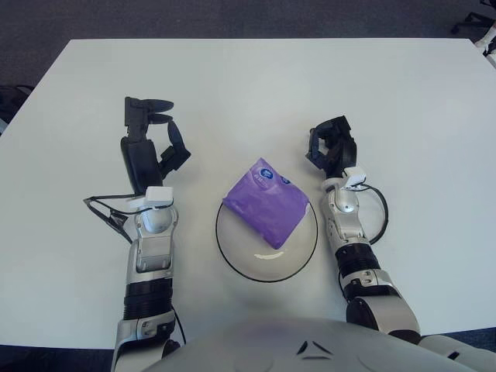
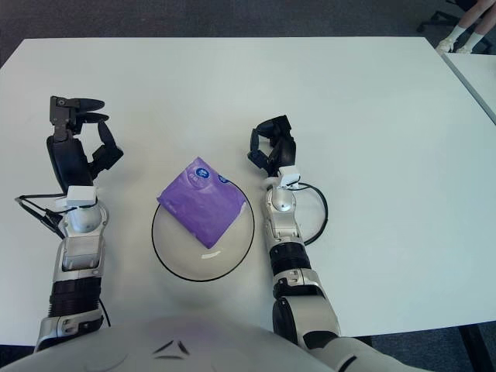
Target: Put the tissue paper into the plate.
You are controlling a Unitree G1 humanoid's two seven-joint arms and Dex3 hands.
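Nearest, a curved grey part of the robot's body cuts off the bottom of the white desk. Just beyond it sits the plate, white with a dark rim, and the purple tissue paper lies in it, its far corner poking over the rim. To the plate's left, well apart, the left hand shows with fingers bent toward the thumb and nothing held. To the right, the right hand shows just beside the plate, fingers curled in, empty. Farther off the desk is bare up to its far edge, with dark carpet behind. Something at the far right corner is cut off.
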